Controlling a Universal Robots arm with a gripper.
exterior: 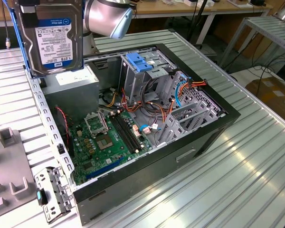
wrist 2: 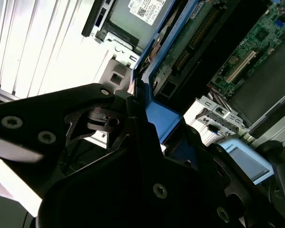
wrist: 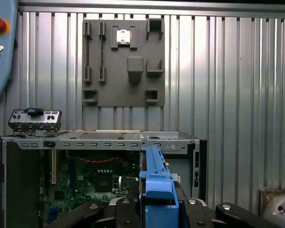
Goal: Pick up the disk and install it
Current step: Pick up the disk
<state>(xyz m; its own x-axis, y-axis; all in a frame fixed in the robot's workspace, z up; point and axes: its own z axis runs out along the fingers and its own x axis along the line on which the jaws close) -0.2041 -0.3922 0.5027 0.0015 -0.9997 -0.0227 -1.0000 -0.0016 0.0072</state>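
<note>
One disk (exterior: 50, 35) clamped in the jaws, one open computer case (exterior: 180, 161)

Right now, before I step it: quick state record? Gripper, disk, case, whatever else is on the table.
gripper: shut on the disk, gripping its blue-railed edge
disk: held in the air, label facing the exterior view, not in the case
case: open, lying on its side, motherboard exposed
drive cage: inside the case, blue latch on top
grey box: in the case corner, below the disk in the exterior view
table: ribbed metal, with a grey fixture plate beside the case
</note>
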